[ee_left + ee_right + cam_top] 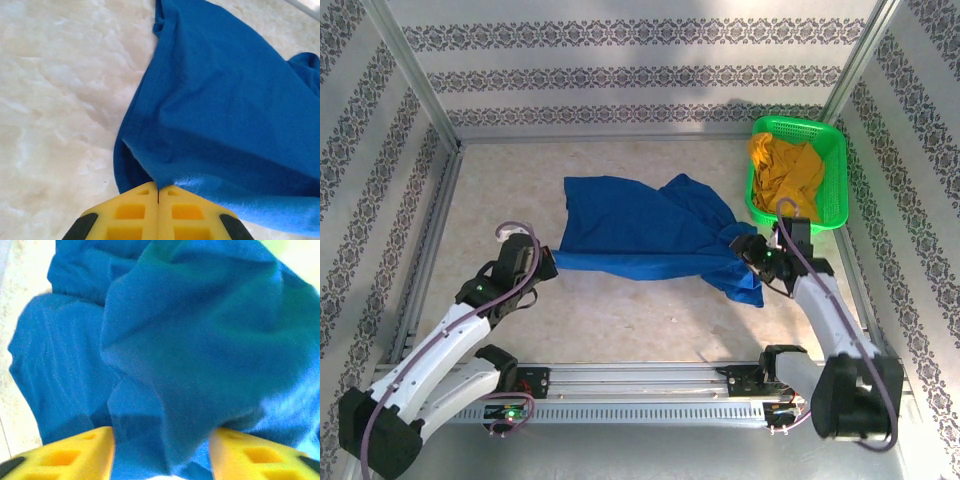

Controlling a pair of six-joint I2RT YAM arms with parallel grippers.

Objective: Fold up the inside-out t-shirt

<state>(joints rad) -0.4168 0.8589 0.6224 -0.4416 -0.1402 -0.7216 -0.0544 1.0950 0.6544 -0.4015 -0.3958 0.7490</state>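
- the blue t-shirt (640, 230) lies across the middle of the desk (620, 320). its left part is fairly flat, and its right part is rucked into a heap that trails toward the near right.
- the left hand (550, 264) is fully closed. its yellow fingers (130, 212) press together on the shirt's left edge, and the cloth rises from the desk to the pinch.
- the right hand (748, 246) is partly spread. its fingers (75, 455) are clearly apart, with crumpled blue cloth lying in the gap. nothing looks clamped there, so i judge that side loose.
- the step in hand looks like spreading the shirt flat before any fold. to do it well, the right hand should find a single edge or corner, not a thick wad, and close on it firmly.
- both hands should then draw apart evenly and low over the desk, so the creases pull out without dragging the whole shirt.
- the right side should stay away from the green basket (838, 150) and the mustard garment (785, 170) in it, just beyond that hand.
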